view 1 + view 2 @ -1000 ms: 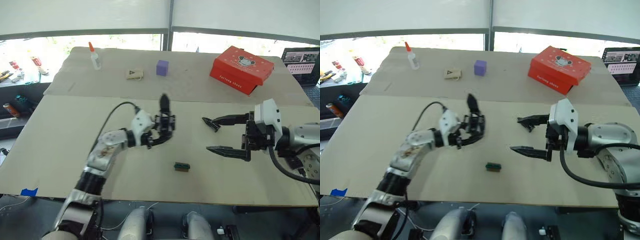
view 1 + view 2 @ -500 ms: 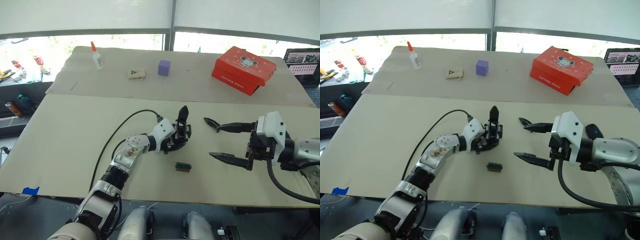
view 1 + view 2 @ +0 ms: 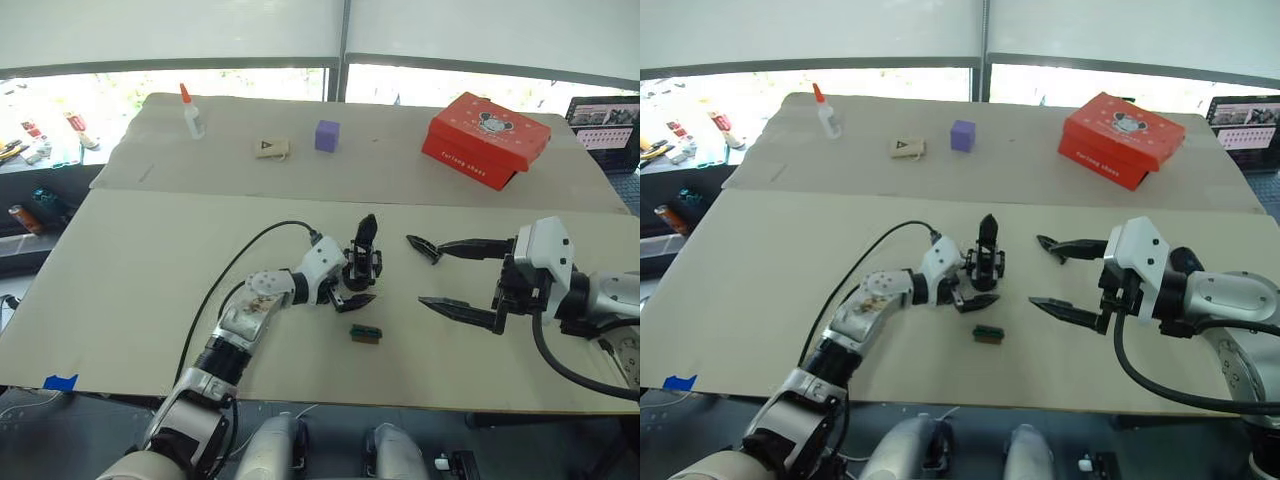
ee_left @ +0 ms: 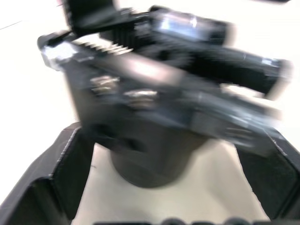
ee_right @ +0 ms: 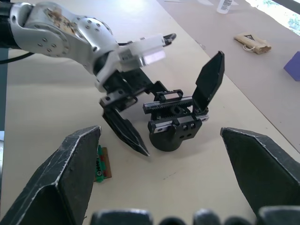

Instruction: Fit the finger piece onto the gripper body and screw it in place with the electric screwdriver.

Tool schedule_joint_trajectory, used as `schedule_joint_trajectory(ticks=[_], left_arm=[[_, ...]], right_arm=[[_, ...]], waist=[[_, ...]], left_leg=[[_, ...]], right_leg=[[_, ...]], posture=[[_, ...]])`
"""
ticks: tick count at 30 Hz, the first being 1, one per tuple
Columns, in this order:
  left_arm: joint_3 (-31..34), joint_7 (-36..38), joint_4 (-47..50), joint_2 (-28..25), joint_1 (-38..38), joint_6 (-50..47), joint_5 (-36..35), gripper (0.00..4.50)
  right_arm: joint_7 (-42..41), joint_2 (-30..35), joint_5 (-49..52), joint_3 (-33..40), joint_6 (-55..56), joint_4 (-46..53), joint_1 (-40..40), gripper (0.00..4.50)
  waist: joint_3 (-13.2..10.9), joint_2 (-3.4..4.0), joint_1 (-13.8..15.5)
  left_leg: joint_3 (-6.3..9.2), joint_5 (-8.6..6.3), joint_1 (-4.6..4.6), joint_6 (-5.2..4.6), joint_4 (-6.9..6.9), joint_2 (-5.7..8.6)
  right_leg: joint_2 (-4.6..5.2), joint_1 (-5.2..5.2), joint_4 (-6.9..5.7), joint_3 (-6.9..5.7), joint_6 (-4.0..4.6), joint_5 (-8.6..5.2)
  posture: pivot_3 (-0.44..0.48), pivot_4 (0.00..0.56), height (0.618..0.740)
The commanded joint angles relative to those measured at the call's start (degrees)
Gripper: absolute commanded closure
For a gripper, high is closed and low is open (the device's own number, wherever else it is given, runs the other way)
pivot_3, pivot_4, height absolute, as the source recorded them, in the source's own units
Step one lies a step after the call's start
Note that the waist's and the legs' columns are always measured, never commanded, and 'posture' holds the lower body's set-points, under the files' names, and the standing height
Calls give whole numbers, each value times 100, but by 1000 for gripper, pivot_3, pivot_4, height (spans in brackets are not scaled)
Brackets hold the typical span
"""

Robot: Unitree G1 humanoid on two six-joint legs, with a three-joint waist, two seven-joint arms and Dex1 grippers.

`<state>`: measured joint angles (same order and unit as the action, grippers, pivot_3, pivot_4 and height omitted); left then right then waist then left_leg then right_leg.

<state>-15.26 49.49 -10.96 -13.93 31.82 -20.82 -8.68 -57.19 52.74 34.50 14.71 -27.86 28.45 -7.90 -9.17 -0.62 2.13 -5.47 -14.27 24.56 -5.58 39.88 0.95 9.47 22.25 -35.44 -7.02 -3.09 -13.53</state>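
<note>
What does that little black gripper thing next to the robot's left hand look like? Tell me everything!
The gripper body is a small black mechanical piece, plastic and metal by the look of it. It stands upright on its round base on the beige table. Above the base sits a toothed bar with small screws, and one pointed black finger sticks up at one side. The left gripper is open around it, one finger beside it. Whether they touch is unclear. A small green-topped block lies nearby, apart.

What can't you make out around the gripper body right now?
Left wrist view: gripper body blurred, its fine detail unreadable.
Right wrist view: left gripper's far finger hidden behind the body.
Head views: green-topped block too small for detail.
</note>
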Motion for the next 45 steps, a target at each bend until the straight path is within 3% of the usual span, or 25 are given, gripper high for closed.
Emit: schedule_joint_trajectory(ticks=[1, 6, 10, 13, 21, 24, 27, 32, 35, 39, 45], left_arm=[[451, 77, 673, -234, -24, -564, -462, 62], [685, 748, 1399, -999, -231, -560, -855, 62], [905, 1184, 1638, -1412, -353, 549, -844, 62], [1135, 1202, 1619, -1563, -234, 801, -914, 62], [1729, 1604, 1707, -2221, 319, -746, -2129, 62], [1960, 1901, 2218, -2862, 424, -1709, -2822, 62], [2005, 2027, 2535, -3329, 441, -2031, -3042, 62], [1935, 2025, 2807, -3629, 666, -2292, -3178, 62], [1848, 2035, 2909, -3680, 784, -2251, -3146, 62], [1862, 1946, 2984, -3627, 889, -2359, -3280, 62], [1836, 1797, 3176, -3623, 858, -2494, -3386, 62]], right_arm=[[13, -6, -2, 119, 149, -40, -126, 0], [-125, 30, -12, 34, 207, -234, -260, 0], [-271, 63, -40, -45, 237, -428, -445, 0], [-357, 67, -47, -100, 243, -547, -586, 0], [-563, 212, -336, -425, 205, -1047, -985, 0], [-482, 569, -824, -923, -274, -1583, -1653, 0], [-674, 738, -1156, -1477, -606, -2090, -2516, 0], [-1283, 644, -2038, -2665, -746, -3182, -4004, 0], [-1719, 398, -2775, -3494, -563, -4000, -4823, 0], [-2089, -394, -3507, -4447, -1244, -5391, -5913, 0], [-1995, -1447, -4402, -4983, -870, -7569, -6944, 0]], waist=[[0, 0, -2], [0, 2, 2], [0, 2, 16], [0, 3, 6], [0, 3, -9], [-7, 5, -99], [-8, 7, -157], [-10, 8, -196], [-13, 11, -228], [-14, 11, -287], [-20, 16, -295]], left_leg=[[0, 0, -1, 0, 0, 0], [0, 0, -2, 0, 1, 2], [0, 0, -4, 1, 2, 4], [-1, 0, -4, 1, 2, 4], [-2, 0, -6, 1, 1, 5], [-6, 1, -4, 1, 3, 6], [-5, 1, -7, 1, 2, 6], [-7, 7, -24, 14, -8, 6], [-9, 8, -22, 16, -6, 8], [-7, 9, -17, 17, -8, 8], [-8, 11, -13, 20, -12, 10]], right_leg=[[0, 0, -1, 1, 0, 0], [0, -1, -4, 1, -1, 0], [1, -5, 0, 0, -1, -1], [0, -4, 2, 2, -1, -1], [-5, -4, -3, 1, -4, -2], [-4, 0, -37, 6, -6, -4], [-3, 3, -32, 11, -10, -13], [-2, 2, -38, 15, 3, -36], [-5, 6, -41, 19, 5, -39], [-7, 10, -44, 21, 3, -40], [-13, 13, -62, 20, 3, -40]], posture=[[0, 150, 740], [0, 150, 740], [0, 150, 740], [0, 150, 740], [0, 150, 740], [0, 150, 740], [0, 150, 740], [0, 150, 740], [0, 150, 740], [0, 150, 740], [0, 150, 740]])
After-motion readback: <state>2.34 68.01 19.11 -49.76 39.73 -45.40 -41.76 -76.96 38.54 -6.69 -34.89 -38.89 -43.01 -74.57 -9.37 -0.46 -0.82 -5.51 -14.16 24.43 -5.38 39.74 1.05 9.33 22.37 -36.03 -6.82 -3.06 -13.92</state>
